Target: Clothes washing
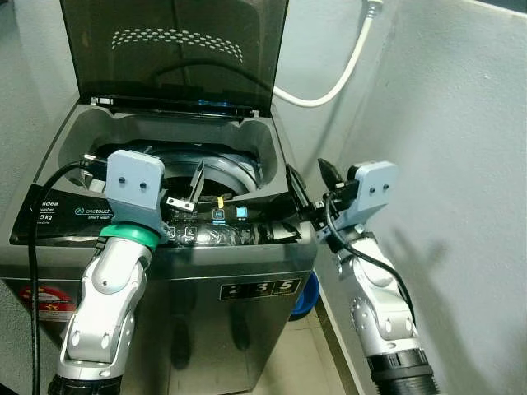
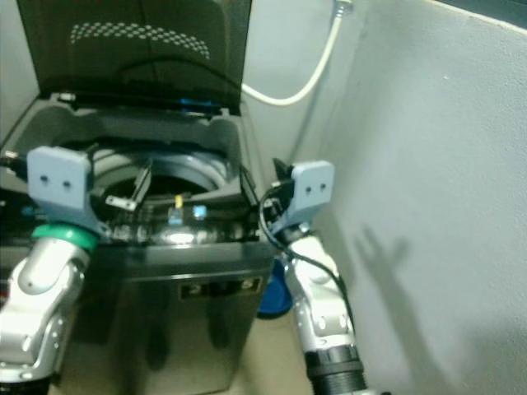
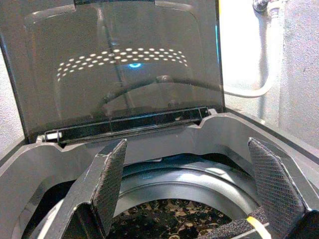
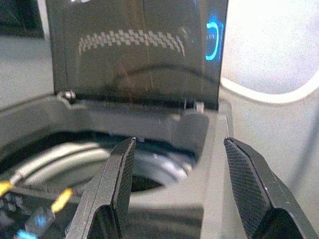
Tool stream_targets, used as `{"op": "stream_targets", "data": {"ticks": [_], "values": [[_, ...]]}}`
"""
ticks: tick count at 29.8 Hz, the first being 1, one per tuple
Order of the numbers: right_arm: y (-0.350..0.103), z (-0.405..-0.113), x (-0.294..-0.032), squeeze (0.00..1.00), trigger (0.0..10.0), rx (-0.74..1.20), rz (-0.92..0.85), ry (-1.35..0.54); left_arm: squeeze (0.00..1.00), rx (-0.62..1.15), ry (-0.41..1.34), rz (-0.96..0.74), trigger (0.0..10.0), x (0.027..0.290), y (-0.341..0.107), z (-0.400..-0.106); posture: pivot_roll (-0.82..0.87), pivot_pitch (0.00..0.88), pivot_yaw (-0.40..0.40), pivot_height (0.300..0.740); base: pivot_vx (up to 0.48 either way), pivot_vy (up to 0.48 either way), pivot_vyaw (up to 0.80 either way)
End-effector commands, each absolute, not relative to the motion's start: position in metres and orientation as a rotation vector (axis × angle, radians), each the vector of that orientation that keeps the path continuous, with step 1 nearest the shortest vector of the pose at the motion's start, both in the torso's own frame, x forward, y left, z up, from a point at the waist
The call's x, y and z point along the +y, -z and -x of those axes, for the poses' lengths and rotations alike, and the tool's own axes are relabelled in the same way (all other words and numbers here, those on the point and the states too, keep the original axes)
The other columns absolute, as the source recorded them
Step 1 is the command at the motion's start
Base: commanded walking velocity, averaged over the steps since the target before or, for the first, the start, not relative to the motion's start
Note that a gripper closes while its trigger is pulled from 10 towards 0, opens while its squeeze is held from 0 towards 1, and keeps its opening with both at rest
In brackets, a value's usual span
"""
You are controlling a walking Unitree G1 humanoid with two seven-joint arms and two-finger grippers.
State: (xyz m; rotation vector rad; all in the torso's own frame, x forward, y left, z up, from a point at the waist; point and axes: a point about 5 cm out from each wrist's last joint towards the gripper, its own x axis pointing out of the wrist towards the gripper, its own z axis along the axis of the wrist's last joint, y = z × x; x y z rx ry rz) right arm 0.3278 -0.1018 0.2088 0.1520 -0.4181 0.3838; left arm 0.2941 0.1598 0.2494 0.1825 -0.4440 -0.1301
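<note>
Both silver arms reach forward at the washing machine [image 1: 165,280]. Left tool [image 3: 184,189] hangs over the drum [image 1: 218,177], fingers spread and empty; right tool [image 4: 184,191] hovers at the machine's right front corner, also spread and holding nothing. Patterned clothes [image 3: 164,219] lie down inside the drum, so loading looks at least begun. Left to do, by my judgement: shutting the raised lid [image 1: 177,53] and starting a cycle. Panel writing reads "onetouch", part of "Midea", "kg"; the front display shows "235".
</note>
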Motion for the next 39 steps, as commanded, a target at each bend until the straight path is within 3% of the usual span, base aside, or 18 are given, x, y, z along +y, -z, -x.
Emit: {"op": "stream_targets", "data": {"ticks": [1,39], "values": [[-0.2014,-0.3287,-0.1079,0.0,10.0,-0.393,-0.142,-0.361,0.0,-0.432,0.147,-0.181,10.0,0.1555,-0.2462,-0.2955,0.08,0.0,-0.061,0.74,0.0,0.0,0.0],[-0.1966,-0.3309,-0.1037,0.0,10.0,-0.365,-0.159,-0.373,0.0,-0.431,0.102,-0.173,10.0,0.1609,-0.2432,-0.2925,0.1,0.001,-0.086,0.74,0.0,0.0,0.0]]}}
